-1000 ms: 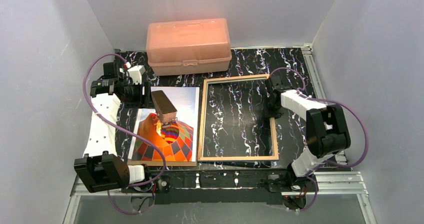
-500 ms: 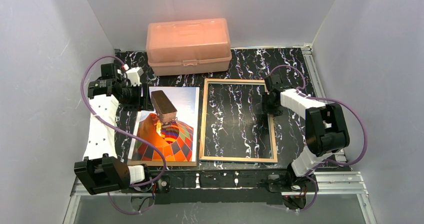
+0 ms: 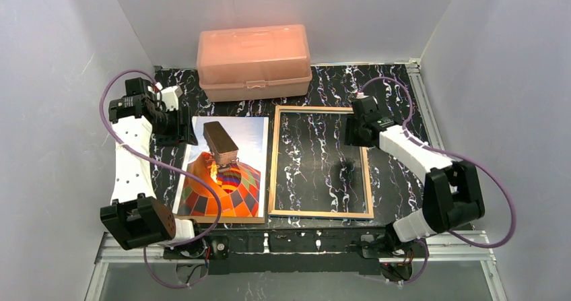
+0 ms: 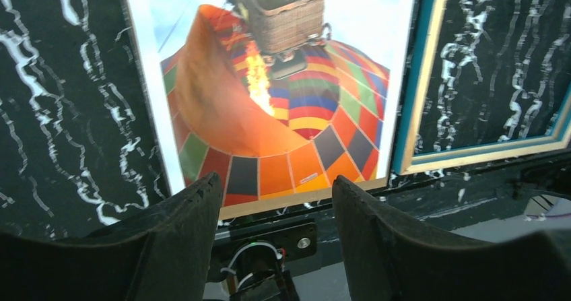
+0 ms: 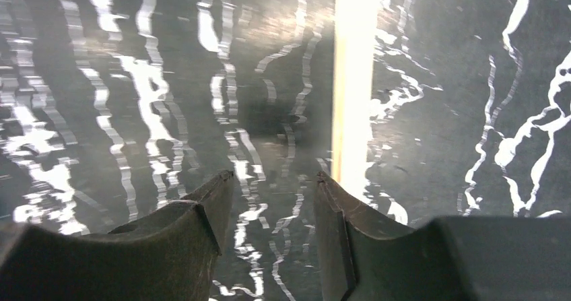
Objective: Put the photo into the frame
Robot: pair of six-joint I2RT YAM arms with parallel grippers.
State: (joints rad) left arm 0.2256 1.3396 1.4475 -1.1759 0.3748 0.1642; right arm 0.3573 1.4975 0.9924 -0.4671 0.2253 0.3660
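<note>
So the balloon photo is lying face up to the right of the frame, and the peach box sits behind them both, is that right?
Not quite. The photo lies face up to the left of the frame, not to its right, as the top external view shows. The peach box does sit behind them both.

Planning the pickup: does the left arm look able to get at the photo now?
Probably yes. The open left tool hangs near the far left corner of the photo, which lies flat and uncovered beside the frame. Nothing stands between them, though its flat lie may make gripping an edge awkward.
</note>
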